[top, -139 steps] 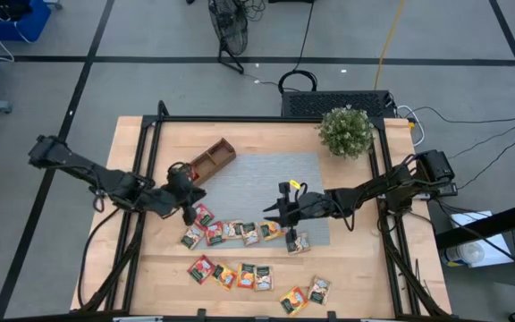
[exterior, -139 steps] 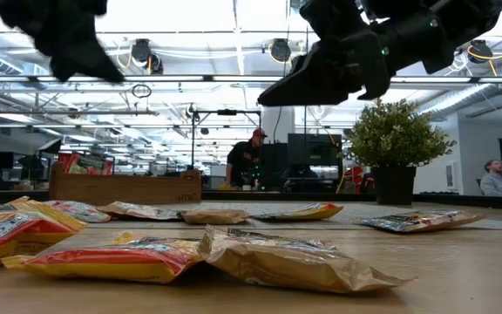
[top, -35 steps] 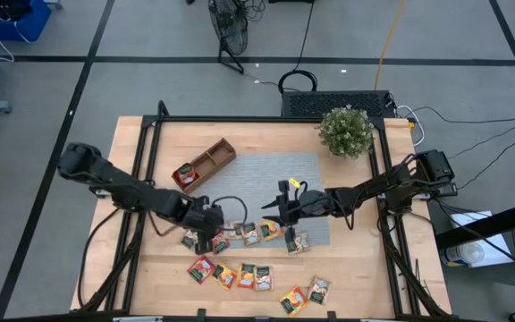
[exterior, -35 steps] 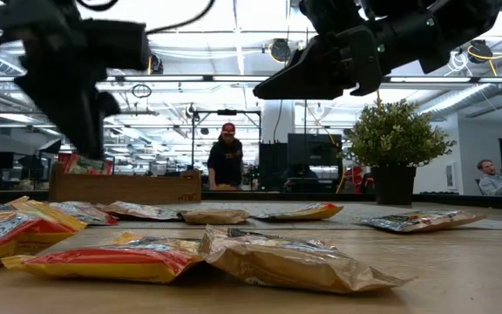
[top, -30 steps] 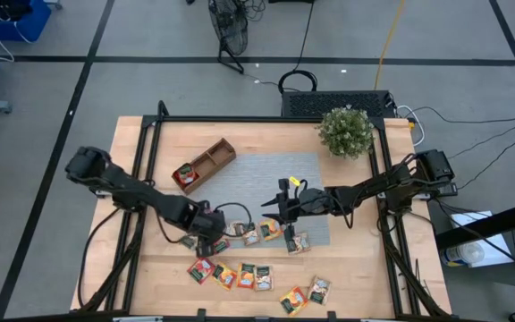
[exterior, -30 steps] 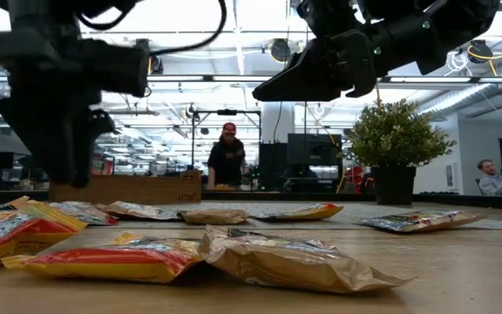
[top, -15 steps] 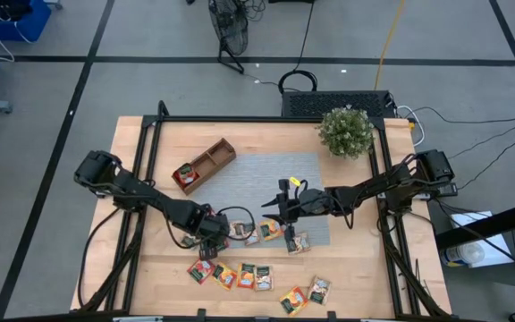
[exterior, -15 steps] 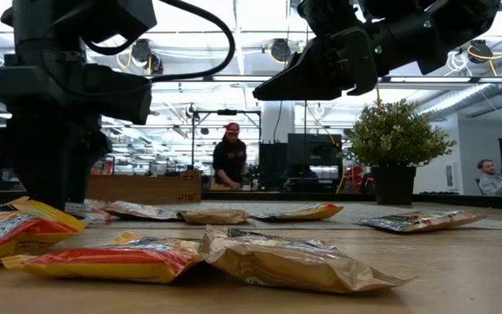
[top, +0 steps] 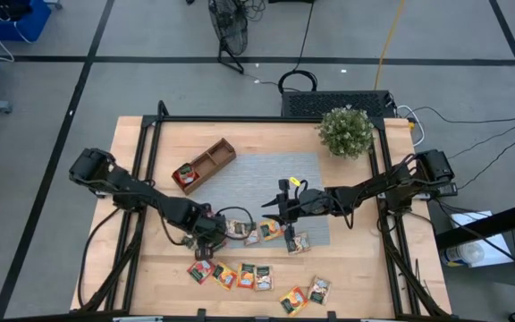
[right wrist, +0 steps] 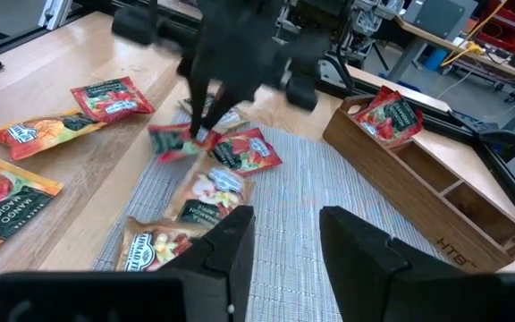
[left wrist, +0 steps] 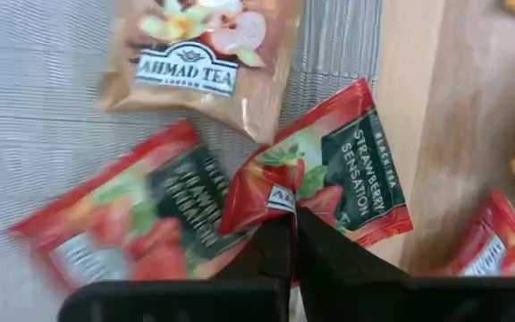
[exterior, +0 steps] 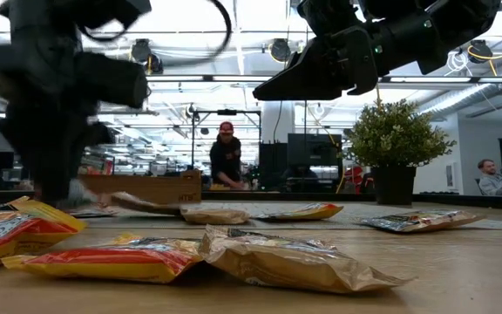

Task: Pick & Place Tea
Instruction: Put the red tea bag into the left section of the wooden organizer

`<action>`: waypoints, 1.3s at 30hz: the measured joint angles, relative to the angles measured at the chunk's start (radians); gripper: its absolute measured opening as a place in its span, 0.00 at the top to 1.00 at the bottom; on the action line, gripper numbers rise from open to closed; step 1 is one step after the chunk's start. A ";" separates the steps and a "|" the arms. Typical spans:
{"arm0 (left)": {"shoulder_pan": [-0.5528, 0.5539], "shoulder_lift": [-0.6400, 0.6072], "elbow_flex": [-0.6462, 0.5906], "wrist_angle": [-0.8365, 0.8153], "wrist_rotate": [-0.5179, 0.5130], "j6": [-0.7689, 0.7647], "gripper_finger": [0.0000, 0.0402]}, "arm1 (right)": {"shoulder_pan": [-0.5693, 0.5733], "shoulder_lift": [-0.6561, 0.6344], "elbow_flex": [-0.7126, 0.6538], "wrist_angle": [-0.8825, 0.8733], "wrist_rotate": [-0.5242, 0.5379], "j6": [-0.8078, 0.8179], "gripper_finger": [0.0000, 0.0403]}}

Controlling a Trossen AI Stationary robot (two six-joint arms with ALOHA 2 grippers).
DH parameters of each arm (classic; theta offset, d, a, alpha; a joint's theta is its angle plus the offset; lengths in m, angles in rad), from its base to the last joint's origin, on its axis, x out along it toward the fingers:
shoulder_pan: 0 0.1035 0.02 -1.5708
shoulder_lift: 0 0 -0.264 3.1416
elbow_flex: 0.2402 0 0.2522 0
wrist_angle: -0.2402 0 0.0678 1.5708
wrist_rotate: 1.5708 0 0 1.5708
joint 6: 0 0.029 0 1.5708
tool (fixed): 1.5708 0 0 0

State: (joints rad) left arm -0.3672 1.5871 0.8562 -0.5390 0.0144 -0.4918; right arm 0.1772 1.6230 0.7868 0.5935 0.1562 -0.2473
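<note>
My left gripper is down at the near edge of the grey mat and shut on a red strawberry tea sachet; the right wrist view shows that sachet under the dark fingers. A second red sachet and a pale one lie flat on the mat beside it. More sachets lie in a row and on the bare wood nearer the front. My right gripper hovers open above the mat, touching nothing. My left gripper pinches the red sachet between its two fingers at one crumpled edge, coming from above and pointing down. That edge is bent up off the mat. The sachet's far part looks flat over the mat's border; whether it rests there I cannot tell.
A brown wooden compartment tray lies slantwise at the mat's far left corner with a red sachet in its near end. A potted plant stands at the far right. People stand in the room beyond the table.
My left gripper has moved toward the near edge and down onto the row of sachets at the mat's border. The red sachet there now has one edge tipped up, and it looks shifted from its place in the row. The right arm has kept still.
</note>
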 joint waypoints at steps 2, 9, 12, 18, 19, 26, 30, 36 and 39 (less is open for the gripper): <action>-0.009 -0.045 0.001 -0.001 -0.045 0.012 0.98 | 0.000 0.000 0.000 0.000 0.000 0.000 0.71; -0.046 -0.195 0.002 0.053 -0.538 0.158 0.99 | -0.005 0.001 0.000 0.033 -0.002 0.026 0.72; -0.046 -0.212 0.003 0.125 -0.816 0.196 0.99 | -0.017 0.022 0.000 0.110 -0.002 0.027 0.72; -0.001 -0.197 0.003 0.302 -0.957 0.362 0.99 | -0.057 0.095 0.000 0.329 -0.003 0.021 0.70; 0.006 -0.196 0.003 0.312 -0.958 0.377 0.99 | -0.066 0.100 0.000 0.357 -0.002 0.022 0.69; 0.032 -0.197 0.003 0.364 -0.972 0.460 0.99 | -0.120 0.130 0.000 0.474 -0.003 0.095 0.69; 0.033 -0.197 0.003 0.426 -0.975 0.538 0.99 | -0.146 0.144 0.006 0.478 -0.045 0.143 0.68; 0.061 -0.198 0.003 0.471 -0.960 0.572 0.99 | -0.158 0.143 0.022 0.487 -0.108 0.169 0.69; 0.076 -0.198 0.003 0.490 -0.904 0.595 0.99 | -0.158 0.143 0.039 0.476 -0.108 0.167 0.69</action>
State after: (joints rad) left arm -0.2910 1.3895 0.8597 -0.0488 -0.8900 0.1036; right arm 0.0193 1.7657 0.8257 1.0698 0.0479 -0.0799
